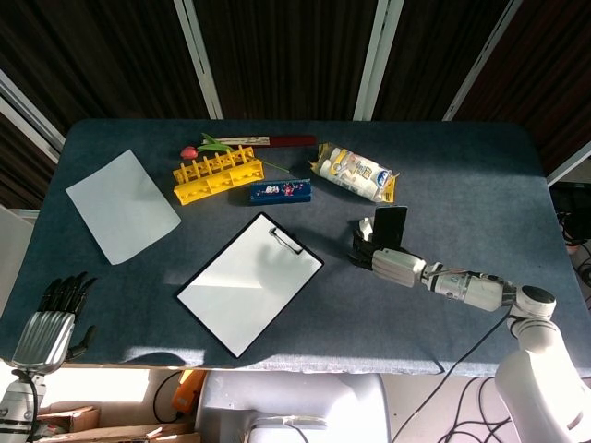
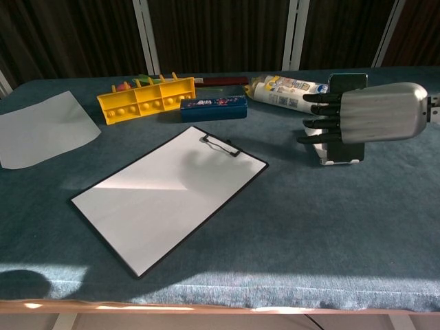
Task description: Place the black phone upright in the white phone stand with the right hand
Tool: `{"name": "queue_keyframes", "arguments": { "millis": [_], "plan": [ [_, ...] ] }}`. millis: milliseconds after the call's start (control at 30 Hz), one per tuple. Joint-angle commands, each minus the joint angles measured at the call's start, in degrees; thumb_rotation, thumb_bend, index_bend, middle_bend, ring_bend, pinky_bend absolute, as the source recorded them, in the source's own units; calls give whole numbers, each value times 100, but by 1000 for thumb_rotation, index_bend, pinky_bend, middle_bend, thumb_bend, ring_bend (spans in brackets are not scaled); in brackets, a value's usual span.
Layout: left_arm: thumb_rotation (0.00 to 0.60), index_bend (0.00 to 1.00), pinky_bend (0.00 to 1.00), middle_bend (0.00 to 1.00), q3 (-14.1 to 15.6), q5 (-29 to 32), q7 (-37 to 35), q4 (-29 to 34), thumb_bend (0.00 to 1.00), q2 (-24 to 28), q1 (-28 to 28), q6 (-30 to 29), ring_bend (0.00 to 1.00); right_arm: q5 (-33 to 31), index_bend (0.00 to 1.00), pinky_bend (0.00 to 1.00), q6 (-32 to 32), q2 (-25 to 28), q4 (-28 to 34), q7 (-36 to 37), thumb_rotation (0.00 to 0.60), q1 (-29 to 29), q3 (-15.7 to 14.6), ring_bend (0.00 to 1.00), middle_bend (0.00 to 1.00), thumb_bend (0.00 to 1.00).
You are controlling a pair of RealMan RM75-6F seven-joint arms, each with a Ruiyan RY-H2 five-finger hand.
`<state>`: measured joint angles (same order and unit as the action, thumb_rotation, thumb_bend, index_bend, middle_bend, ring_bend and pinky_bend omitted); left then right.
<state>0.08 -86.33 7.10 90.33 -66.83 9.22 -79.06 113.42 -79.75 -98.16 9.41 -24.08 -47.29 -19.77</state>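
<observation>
The black phone (image 1: 391, 226) stands upright in the white phone stand (image 1: 366, 228) right of the table's middle. In the chest view only the phone's top edge (image 2: 347, 81) and lower part show behind my right hand (image 2: 371, 113), with the stand's base (image 2: 323, 152) below. My right hand (image 1: 395, 265) is just in front of the phone, its dark fingers (image 2: 317, 124) stretched out to the left and apart, holding nothing. My left hand (image 1: 46, 332) is held over the table's near left corner, fingers extended, with nothing in it.
A clipboard with white paper (image 1: 249, 281) lies mid-table. A loose sheet (image 1: 122, 205) is at the left. At the back are a yellow rack (image 1: 217, 173), a blue case (image 1: 280, 191), a snack bag (image 1: 355, 173) and a tulip (image 1: 199, 149).
</observation>
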Motion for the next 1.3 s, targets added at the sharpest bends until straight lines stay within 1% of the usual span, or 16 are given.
{"name": "queue_keyframes", "arguments": {
  "millis": [33,233,300,433,500,533,633,667,733,767,800,867,967,1067,1200,1300],
  "plan": [
    [600,0,51,0,-6,6,0,-2,386,-1,4,3,0,-49,0,180,-42,20,49,87,600,32,38,221,225,356],
    [600,0,52,0,11,-60,-21,11,386,9,1,-30,0,-175,0,142,-445,91,237,197,600,89,182,197,202,356],
    [600,0,51,0,17,-84,-42,17,386,19,-9,-59,0,-261,0,131,-748,142,375,286,600,128,291,190,196,356],
    [600,0,51,0,12,-109,-107,18,386,50,-45,-146,0,-700,0,96,-1440,252,924,606,600,372,761,143,157,356],
    [600,0,51,0,10,-129,-160,13,386,72,-68,-200,0,-1052,0,70,-1699,344,1511,740,600,646,1078,104,119,356],
    [600,0,51,0,8,-133,-181,10,386,80,-76,-219,0,-1205,0,63,-1779,407,1859,733,600,785,1202,87,101,356],
    [600,0,51,0,-1,-139,-204,9,388,102,-107,-283,0,-1861,0,67,-1809,843,3592,99,600,1433,1554,33,42,356],
    [600,0,51,0,-5,-141,-194,13,389,108,-123,-315,0,-2260,0,53,-1712,1121,4600,-396,600,1776,1654,18,29,355],
    [600,0,51,0,-6,-150,-172,23,389,116,-149,-365,0,-2991,0,12,-1557,1633,6338,-1054,600,2296,1728,4,9,356],
    [600,0,51,0,-1,-166,-174,31,388,120,-167,-398,0,-3510,0,0,-1463,1988,7402,-1368,600,2589,1736,0,0,356],
    [600,0,51,0,3,-180,-177,33,388,124,-178,-420,0,-3833,0,0,-1427,2221,8025,-1470,600,2757,1744,0,0,356],
    [600,0,51,0,10,-221,-178,31,388,128,-196,-466,0,-4287,0,0,-1519,2540,8712,-1380,600,3080,1796,0,0,355],
    [600,0,50,0,18,-269,-145,17,388,116,-210,-508,0,-4477,0,0,-1579,2646,8730,-800,600,3459,1771,0,0,355],
    [600,0,50,0,30,-287,-91,17,387,92,-218,-510,0,-4606,0,0,-1468,2637,8441,-248,600,3667,1840,0,0,345],
    [600,0,49,0,26,-321,-44,14,386,60,-225,-542,0,-4686,0,0,-1272,2722,8324,48,600,3707,2024,0,0,342],
    [600,0,48,0,21,-349,-30,-1,385,47,-253,-610,0,-4720,0,0,-1075,2774,8307,119,600,3718,2079,0,0,342]
  ]
}}
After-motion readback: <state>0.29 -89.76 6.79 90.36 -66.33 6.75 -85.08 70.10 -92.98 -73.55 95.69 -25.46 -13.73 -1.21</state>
